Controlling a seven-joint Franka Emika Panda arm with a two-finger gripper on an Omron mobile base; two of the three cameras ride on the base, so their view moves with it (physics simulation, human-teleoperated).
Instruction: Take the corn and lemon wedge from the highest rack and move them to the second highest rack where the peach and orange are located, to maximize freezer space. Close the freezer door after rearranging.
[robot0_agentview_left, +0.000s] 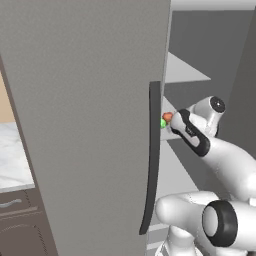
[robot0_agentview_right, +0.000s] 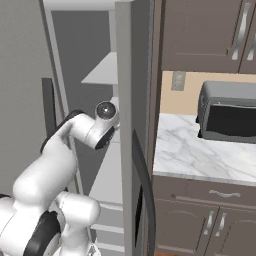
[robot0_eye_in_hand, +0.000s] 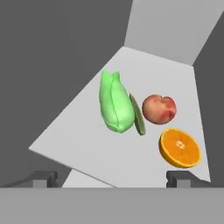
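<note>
In the hand view, the green-husked corn (robot0_eye_in_hand: 114, 104) lies on a light grey freezer rack (robot0_eye_in_hand: 65, 131). The thin green lemon wedge (robot0_eye_in_hand: 138, 116) rests against the corn's right side. Right of it sit the peach (robot0_eye_in_hand: 159, 109) and the halved orange (robot0_eye_in_hand: 180, 147). My gripper (robot0_eye_in_hand: 111, 178) is open, just in front of the rack's near edge, with nothing between its fingertips (robot0_eye_in_hand: 43, 178). In the left base view the peach (robot0_agentview_left: 167, 116) and a bit of the corn (robot0_agentview_left: 163, 123) peek past the closed fridge door (robot0_agentview_left: 85, 125). The highest rack (robot0_agentview_left: 185, 72) hangs above, seen from above.
The closed door's dark handle (robot0_agentview_left: 152, 160) stands close to my forearm's left. The neighbouring closed fridge door (robot0_agentview_right: 132, 110) walls the freezer's left side. A marble counter (robot0_agentview_right: 200, 150) with a dark toaster oven (robot0_agentview_right: 227, 112) lies further right, over brown cabinets (robot0_agentview_right: 200, 215).
</note>
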